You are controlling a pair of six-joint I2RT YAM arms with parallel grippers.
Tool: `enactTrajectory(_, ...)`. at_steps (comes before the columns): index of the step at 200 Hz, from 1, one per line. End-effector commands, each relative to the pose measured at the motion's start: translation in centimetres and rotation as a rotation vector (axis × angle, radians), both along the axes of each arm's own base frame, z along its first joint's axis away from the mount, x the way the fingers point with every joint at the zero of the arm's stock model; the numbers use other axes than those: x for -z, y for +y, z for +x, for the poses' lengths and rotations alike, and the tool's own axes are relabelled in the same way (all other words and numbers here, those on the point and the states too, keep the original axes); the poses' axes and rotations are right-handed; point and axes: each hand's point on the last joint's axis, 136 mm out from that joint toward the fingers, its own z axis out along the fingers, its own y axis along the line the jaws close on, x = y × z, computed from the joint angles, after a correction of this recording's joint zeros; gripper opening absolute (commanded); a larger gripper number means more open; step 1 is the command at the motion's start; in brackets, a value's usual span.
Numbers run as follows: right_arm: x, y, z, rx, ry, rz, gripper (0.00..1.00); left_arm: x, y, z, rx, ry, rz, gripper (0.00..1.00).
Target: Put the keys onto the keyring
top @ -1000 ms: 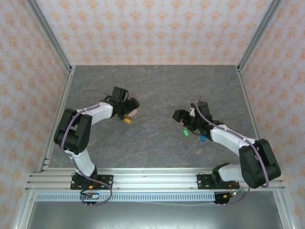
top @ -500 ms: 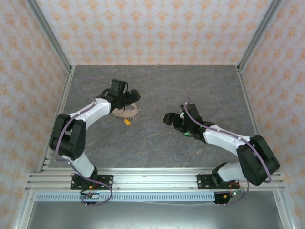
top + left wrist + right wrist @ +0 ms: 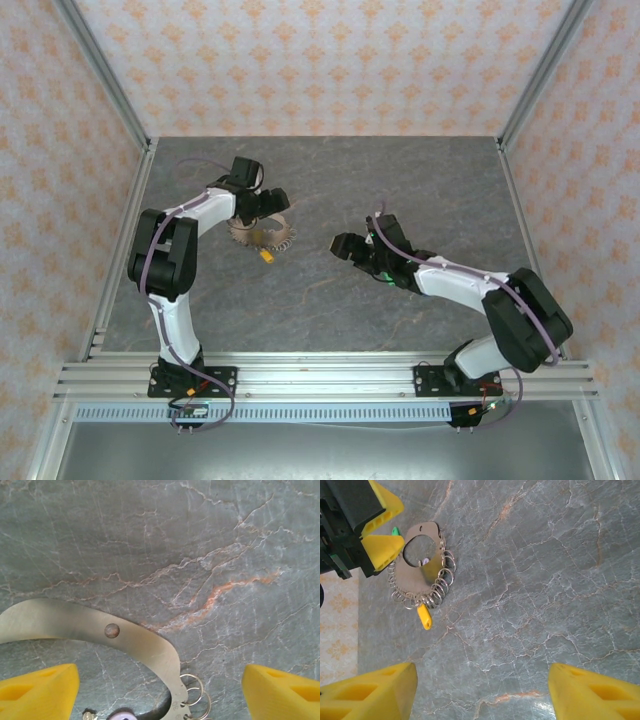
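The keyring lies flat on the stone table at left of centre, a metal plate fringed with small wire rings. One key with a yellow tag lies at its near rim, also seen from the right wrist as the yellow tag beside the keyring. My left gripper hovers over the ring's far edge, open, its yellow fingers either side of the plate without touching it. My right gripper is open over bare table, right of the ring. A green tag peeks out from under the right arm.
A small lilac piece sits inside the keyring's hole. Bare grey marble table spreads between the two grippers. Patterned walls with metal frame posts close in the table on three sides.
The right gripper has moved left toward the table's middle, and its arm now covers the spot where green and blue tags lay. The left gripper shifted slightly away, to the keyring's far edge.
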Motion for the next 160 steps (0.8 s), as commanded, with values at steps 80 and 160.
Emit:
enactTrajectory(80,-0.1,2.6,1.0,-0.023,-0.01,0.033,0.7,1.9,1.2,-5.3,-0.021,0.087,0.041,0.81)
enactTrajectory(160,1.4,3.4,1.1,-0.011,0.029,0.053,0.63,3.3,-2.1,-10.2,-0.159,0.115,-0.103,0.72)
